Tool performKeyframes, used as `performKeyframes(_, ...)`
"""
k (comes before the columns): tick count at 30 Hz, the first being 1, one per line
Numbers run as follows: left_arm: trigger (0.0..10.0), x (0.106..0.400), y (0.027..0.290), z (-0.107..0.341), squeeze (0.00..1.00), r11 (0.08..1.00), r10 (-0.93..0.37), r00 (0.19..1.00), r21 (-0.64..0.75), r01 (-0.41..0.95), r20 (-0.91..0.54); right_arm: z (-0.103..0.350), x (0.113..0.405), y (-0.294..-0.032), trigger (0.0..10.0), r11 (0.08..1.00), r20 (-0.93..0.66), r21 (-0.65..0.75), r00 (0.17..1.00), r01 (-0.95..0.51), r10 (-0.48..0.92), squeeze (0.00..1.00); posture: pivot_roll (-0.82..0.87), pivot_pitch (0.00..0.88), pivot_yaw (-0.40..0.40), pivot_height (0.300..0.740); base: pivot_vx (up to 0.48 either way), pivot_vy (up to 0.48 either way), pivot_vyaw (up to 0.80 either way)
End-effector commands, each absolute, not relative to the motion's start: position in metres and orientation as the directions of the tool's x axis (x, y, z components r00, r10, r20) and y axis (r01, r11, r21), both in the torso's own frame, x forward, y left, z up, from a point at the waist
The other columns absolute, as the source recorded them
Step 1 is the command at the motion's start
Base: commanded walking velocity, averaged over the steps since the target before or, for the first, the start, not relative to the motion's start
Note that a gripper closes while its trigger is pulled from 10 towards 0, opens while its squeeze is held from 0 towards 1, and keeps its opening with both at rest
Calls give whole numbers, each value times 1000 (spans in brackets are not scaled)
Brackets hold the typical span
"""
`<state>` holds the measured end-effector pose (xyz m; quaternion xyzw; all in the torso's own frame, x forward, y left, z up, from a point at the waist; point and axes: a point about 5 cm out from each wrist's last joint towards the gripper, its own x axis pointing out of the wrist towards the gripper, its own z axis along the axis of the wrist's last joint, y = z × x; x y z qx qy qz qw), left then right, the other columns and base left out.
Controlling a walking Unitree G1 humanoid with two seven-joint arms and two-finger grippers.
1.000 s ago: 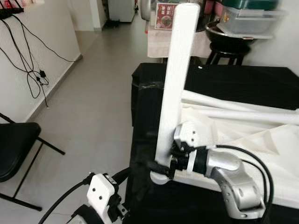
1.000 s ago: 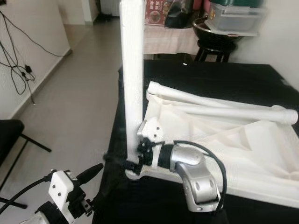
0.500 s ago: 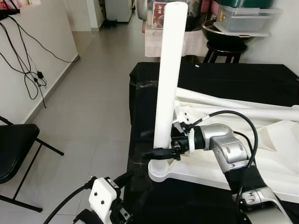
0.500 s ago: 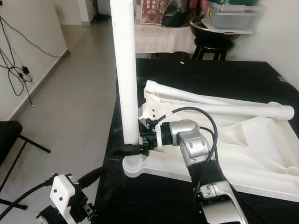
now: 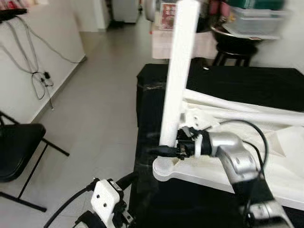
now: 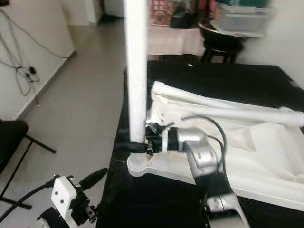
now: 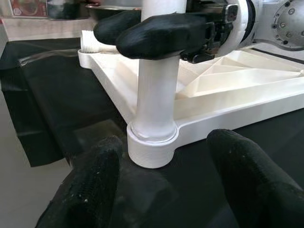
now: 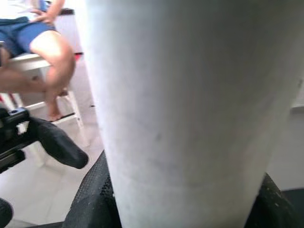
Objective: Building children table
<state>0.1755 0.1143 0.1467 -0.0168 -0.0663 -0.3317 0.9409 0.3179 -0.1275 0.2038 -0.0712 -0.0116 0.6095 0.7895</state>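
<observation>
A: Tabletop (image 5: 266, 166)?
B: White plastic, lying upside down on black-covered bench (image 5: 247, 80), ribbed underside up.
A: Legs?
B: One white leg (image 5: 178, 76) standing upright in the near-left corner socket (image 7: 152, 147). Two more legs (image 6: 213, 107) lie loose across the tabletop's far side.

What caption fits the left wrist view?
Right gripper clamps upright white table leg seated in tabletop corner socket.

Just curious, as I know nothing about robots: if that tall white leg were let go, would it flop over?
Probably not: the white leg looks stiff and stands upright in the tabletop's corner socket. Its smooth surface may be slippery, though the right hand is clamped round it.
</observation>
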Motion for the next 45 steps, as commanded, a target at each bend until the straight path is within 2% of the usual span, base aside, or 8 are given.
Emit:
performKeyframes(1, 10000, 175, 115, 142, 0, 776, -626, 771, -4, 630, 116, 205, 313, -145, 0, 417, -26, -117, 423, -901, 906, 0, -19, 137, -24, 740, 0, 0, 0)
performKeyframes(17, 10000, 183, 121, 142, 0, 796, -602, 789, 12, 606, 121, 147, 267, -123, 0, 891, -110, -173, 907, -420, 407, 0, -33, 117, -22, 740, 0, 0, 0)
performKeyframes(18, 10000, 183, 122, 142, 0, 797, -600, 791, 12, 603, 121, 148, 266, -121, 10000, 886, -113, -146, 898, -439, 426, 0, -39, 115, -20, 740, 0, 0, 0)
performKeyframes(19, 10000, 184, 122, 141, 0, 797, -600, 791, 13, 603, 121, 149, 266, -120, 10000, 881, -114, -130, 890, -454, 442, 0, -39, 115, -20, 740, 0, 0, 0)
performKeyframes(22, 10000, 185, 120, 141, 0, 789, -611, 782, 10, 615, 121, 161, 263, -102, 10000, 775, -78, -55, 777, -629, 625, 1000, -36, 110, -21, 740, 0, 0, 0)
performKeyframes(34, 10000, 182, 118, 143, 0, 790, -609, 783, 11, 613, 126, 211, 306, -105, 10000, 285, -119, -259, 323, -923, 939, 1000, -3, 120, -25, 740, 0, 0, 0)
performKeyframes(35, 10000, 181, 117, 143, 0, 790, -609, 783, 10, 613, 125, 214, 314, -103, 10000, 236, -141, -260, 279, -936, 950, 0, 15, 129, -29, 740, 0, 0, 0)
performKeyframes(45, 10000, 173, 115, 144, 0, 787, -613, 781, 10, 617, 117, 227, 334, -94, 10000, 53, -197, -193, 92, -980, 976, 0, 38, 145, -33, 740, 0, 0, 0)
